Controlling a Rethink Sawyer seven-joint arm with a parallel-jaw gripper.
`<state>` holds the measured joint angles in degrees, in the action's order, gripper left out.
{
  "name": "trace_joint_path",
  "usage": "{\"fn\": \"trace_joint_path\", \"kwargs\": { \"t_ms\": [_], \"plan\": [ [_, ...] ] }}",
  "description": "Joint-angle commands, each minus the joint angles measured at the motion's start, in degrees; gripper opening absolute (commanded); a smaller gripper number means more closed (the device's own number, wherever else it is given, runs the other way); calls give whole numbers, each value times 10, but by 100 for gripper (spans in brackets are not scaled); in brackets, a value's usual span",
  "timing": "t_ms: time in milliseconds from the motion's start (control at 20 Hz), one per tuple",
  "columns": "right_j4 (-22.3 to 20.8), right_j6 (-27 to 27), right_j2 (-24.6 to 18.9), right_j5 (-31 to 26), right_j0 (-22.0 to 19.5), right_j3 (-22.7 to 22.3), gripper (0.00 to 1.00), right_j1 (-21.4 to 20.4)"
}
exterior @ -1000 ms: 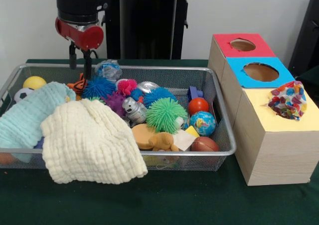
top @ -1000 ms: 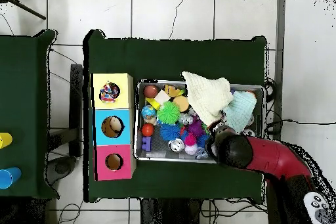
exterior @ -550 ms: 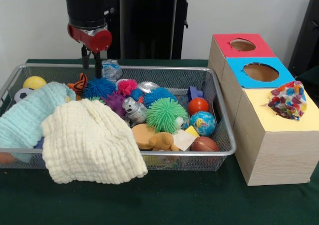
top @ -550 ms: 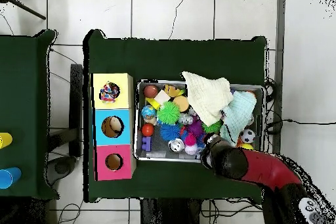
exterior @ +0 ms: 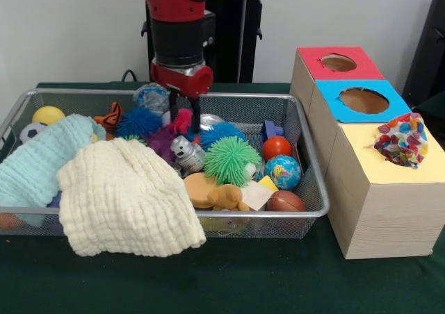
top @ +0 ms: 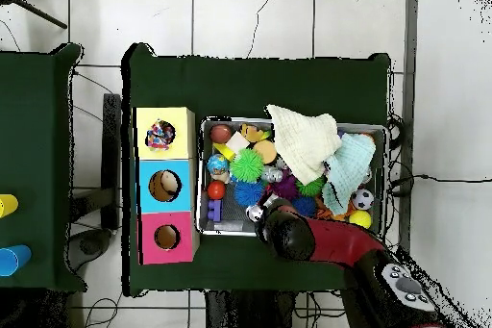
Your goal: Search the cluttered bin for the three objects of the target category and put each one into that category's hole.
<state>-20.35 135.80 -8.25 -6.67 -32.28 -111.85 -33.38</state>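
Red-and-black arm's gripper [exterior: 183,118] down in wire mesh bin [exterior: 309,162], jaws parted astride pink spiky rubber ball [exterior: 182,119]; grasp not confirmed. Green spiky rubber ball [exterior: 231,160] at 4 o'clock. Blue spiky rubber ball [exterior: 137,121] at 9 o'clock. Multicoloured ball [exterior: 401,139] in yellow-topped wooden box's hole.

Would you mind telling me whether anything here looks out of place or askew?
Two things stand out. The cream cloth spills over the front rim of the bin, hanging outside. A patchwork ball sits wedged in the yellow box's hole, not dropped through.
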Motion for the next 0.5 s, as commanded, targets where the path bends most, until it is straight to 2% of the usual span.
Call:
{"fn": "trace_joint_path", "kwargs": {
  "t_ms": [50,300,500],
  "plan": [
    [34,91,-26,63,10,7,100,69],
    [46,83,-2,64,12,22,100,80],
    [69,101,43,70,37,15,100,75]
  ]
}}
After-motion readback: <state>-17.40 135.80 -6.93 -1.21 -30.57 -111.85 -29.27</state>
